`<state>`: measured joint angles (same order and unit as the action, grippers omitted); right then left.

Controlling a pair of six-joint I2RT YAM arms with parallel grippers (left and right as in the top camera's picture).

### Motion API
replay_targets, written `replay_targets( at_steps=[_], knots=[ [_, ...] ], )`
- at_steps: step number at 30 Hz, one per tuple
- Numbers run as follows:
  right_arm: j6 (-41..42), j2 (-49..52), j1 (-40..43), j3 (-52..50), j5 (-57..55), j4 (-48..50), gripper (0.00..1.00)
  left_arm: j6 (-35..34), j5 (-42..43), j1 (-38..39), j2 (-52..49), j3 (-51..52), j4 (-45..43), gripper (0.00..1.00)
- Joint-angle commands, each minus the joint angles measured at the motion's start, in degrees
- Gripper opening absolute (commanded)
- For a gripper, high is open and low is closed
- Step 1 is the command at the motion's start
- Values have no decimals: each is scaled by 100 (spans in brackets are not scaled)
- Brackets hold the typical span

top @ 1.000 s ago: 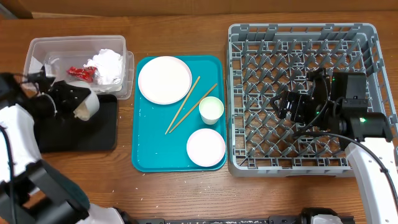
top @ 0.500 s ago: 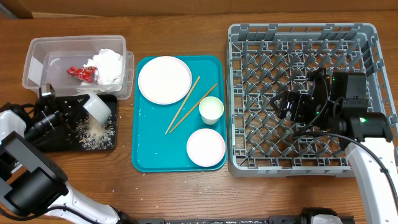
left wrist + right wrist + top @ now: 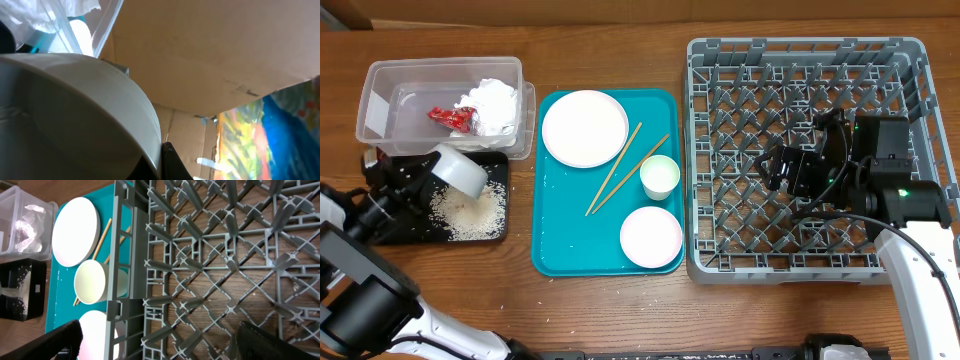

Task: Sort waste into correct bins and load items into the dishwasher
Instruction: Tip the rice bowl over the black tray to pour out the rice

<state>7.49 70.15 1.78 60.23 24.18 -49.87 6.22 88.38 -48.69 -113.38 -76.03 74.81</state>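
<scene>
My left gripper (image 3: 432, 172) is shut on the rim of the greyish bowl (image 3: 460, 171), held tipped over the black tray (image 3: 390, 228); the bowl fills the lower left of the left wrist view (image 3: 75, 115). Rice grains (image 3: 470, 212) lie piled in that tray. The clear tub (image 3: 380, 85) holds the white napkin (image 3: 490, 106) and red wrapper (image 3: 451, 117). My right gripper (image 3: 775, 168) is open and empty above the grey dish rack (image 3: 720, 55), whose lattice fills the right wrist view (image 3: 210, 270). On the teal tray: white plate (image 3: 584, 128), chopsticks (image 3: 620, 168), cup (image 3: 659, 176), white bowl (image 3: 651, 237).
The teal serving tray (image 3: 555, 255) lies between the bins and the rack. Bare wooden table runs along the front edge. A few stray grains lie on the wood in front of the teal tray.
The left gripper tipped the greyish bowl over the black tray and the rice poured out into it. The bowl then swung back a little. The right arm has not moved.
</scene>
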Motion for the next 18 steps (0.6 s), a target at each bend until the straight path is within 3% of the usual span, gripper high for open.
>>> replay_targets(
  at_steps=[1,4,7,9,11,15,18],
  knots=[
    [17,7,17,125,37,46,100,153,223,-109,-22,-2,103,4],
    [17,7,15,125,37,46,100,153,216,-140,-22,-2,-70,4],
    [17,7,17,125,37,52,100,37,153,-160,-22,-2,-1003,4],
    [15,7,17,125,37,66,100,-96,120,-138,-20,-2,-820,4],
    [17,7,17,125,37,90,100,317,227,-83,0,-4,-361,4],
    [17,7,17,125,39,151,100,1869,90,116,282,-87,612,4],
    [20,7,17,125,39,164,100,1958,-160,297,542,-101,664,4]
  ],
)
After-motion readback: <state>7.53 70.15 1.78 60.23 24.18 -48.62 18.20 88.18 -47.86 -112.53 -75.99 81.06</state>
